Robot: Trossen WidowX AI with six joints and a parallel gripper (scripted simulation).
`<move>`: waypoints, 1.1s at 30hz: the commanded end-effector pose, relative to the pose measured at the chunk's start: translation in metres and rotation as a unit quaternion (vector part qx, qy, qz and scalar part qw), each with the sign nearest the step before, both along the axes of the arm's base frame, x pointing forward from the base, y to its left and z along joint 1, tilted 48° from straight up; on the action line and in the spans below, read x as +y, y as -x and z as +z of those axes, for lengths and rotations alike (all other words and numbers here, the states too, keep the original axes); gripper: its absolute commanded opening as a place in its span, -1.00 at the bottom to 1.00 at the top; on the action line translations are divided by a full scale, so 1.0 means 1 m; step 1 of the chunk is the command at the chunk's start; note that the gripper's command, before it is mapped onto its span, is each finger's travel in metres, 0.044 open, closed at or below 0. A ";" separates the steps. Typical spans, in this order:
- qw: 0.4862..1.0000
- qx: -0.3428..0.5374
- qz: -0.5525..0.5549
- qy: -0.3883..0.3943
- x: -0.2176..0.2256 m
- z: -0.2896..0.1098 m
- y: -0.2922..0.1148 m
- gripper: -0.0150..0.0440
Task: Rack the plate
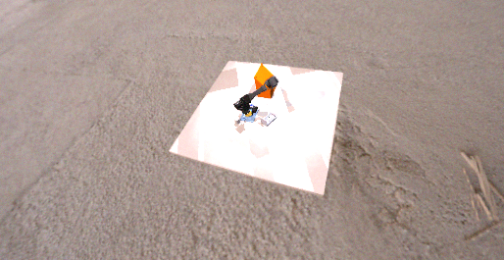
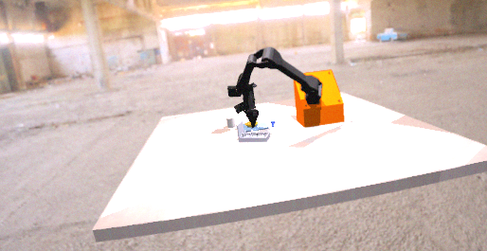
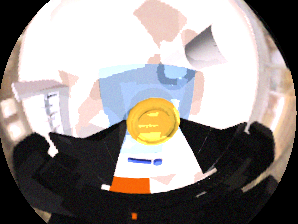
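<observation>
Nearest the wrist camera: gripper (image 3: 150,163) with fingers standing apart, nothing held between them. Directly below, yellow plate (image 3: 152,121), lying flat on a pale blue mat (image 3: 116,92), near the middle of the white counter (image 2: 199,180), toward the far edge. Probably light, stiff and smooth, so likely to slip; best taken by the rim, one finger above and one under. Possibly fragile if dropped. Just beside, toward the near edge, the grey dish rack (image 2: 254,134), slots appearing unfilled, though too small to tell surely. Further, a small grey cup (image 2: 230,122), contents not visible. At the far edge, the orange base block (image 2: 327,109).
</observation>
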State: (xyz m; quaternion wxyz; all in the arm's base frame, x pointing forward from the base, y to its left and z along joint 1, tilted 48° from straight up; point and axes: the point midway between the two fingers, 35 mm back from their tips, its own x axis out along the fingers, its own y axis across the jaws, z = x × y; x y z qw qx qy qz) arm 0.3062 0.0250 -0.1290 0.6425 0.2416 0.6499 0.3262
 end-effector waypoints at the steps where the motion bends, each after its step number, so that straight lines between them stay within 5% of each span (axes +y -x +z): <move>1: 1.000 0.001 -0.002 -0.002 0.001 0.000 0.000 0.72; 8: 1.000 0.001 -0.002 -0.002 0.001 0.000 0.000 0.56; 20: 1.000 0.000 -0.004 0.005 -0.045 0.033 -0.015 -0.49; 33: 1.000 0.000 -0.004 0.006 -0.099 0.078 -0.022 -0.49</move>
